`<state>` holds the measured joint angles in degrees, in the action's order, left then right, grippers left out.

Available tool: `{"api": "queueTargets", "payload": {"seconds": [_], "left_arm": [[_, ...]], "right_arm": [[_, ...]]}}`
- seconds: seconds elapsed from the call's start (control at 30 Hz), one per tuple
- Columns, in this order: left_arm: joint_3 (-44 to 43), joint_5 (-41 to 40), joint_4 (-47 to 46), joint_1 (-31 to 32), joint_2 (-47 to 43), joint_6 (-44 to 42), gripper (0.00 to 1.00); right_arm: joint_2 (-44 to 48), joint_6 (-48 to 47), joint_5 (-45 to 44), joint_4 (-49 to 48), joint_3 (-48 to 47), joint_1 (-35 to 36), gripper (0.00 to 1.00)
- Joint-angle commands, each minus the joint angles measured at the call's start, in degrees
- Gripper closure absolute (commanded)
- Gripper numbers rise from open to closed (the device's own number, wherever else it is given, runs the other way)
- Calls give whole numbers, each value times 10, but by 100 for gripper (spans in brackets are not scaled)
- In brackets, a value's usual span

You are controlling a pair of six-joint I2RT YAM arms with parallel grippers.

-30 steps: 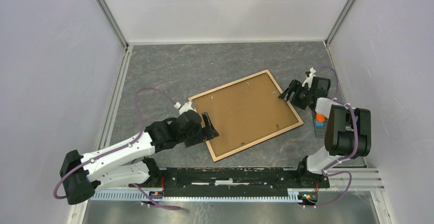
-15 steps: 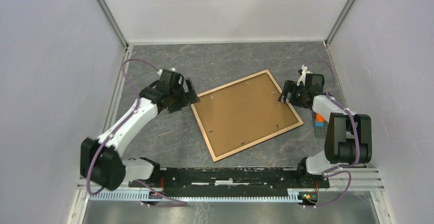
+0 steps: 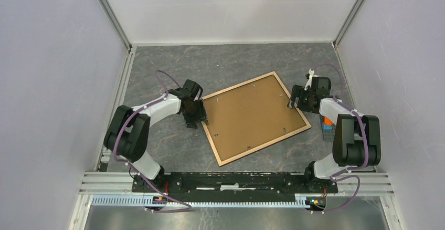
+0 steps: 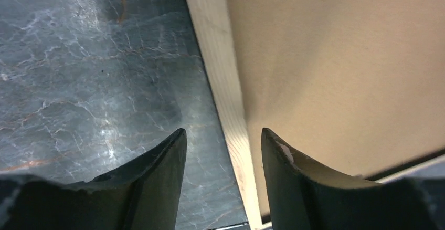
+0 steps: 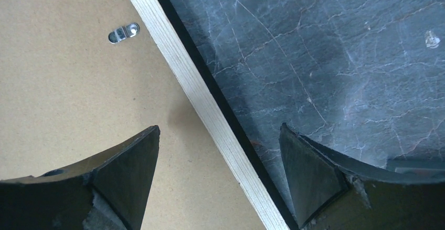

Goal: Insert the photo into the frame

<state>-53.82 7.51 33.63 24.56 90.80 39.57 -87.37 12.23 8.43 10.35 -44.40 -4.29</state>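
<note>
The frame [image 3: 237,86] lies on the grey table, light wood rails up, with the brown backing board [image 3: 252,115] inside it. The photo is hidden or out of view. My left gripper [image 3: 199,115] is open at the frame's left rail. In the left wrist view its jaws [image 4: 223,133] straddle the rail [image 4: 220,72], with the board [image 4: 336,67] to the right. My right gripper [image 3: 295,100] is open at the frame's right rail. In the right wrist view its jaws [image 5: 219,129] straddle the rail [image 5: 178,67], beside the board [image 5: 63,83]. Neither gripper holds anything.
A small orange and blue block stack [image 3: 328,124] stands right of the frame, under my right arm. A metal turn clip [image 5: 124,32] sits on the board near the right rail. Enclosure walls close off the left, right and far sides.
My left arm swung from the middle of the frame's left rail out to the far left, then came down onto the left rail. My right gripper shifted slightly along the right rail. The frame stayed put.
</note>
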Motion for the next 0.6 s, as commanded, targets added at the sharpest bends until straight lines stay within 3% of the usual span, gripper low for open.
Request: {"api": "queueTargets", "payload": {"seconds": [0.0,0.13,0.23,0.27,0.33,0.57], "left_arm": [[-28,-44,6,5,58,2,41],[-43,-68,12,5,81,-22,58],[-65,-132,26,5,102,-89,71],[-87,-156,51,4,124,-122,83],[-128,-196,92,0,162,-178,95],[-151,-222,98,-16,172,-244,98]], "right_arm": [[-4,-1,-14,-15,5,8,11],[3,-4,-22,-10,7,15,11],[13,-6,-33,-4,13,29,11],[18,-7,-39,-2,15,38,11],[28,-13,-58,9,13,68,11],[74,-25,-109,49,8,106,11]]}}
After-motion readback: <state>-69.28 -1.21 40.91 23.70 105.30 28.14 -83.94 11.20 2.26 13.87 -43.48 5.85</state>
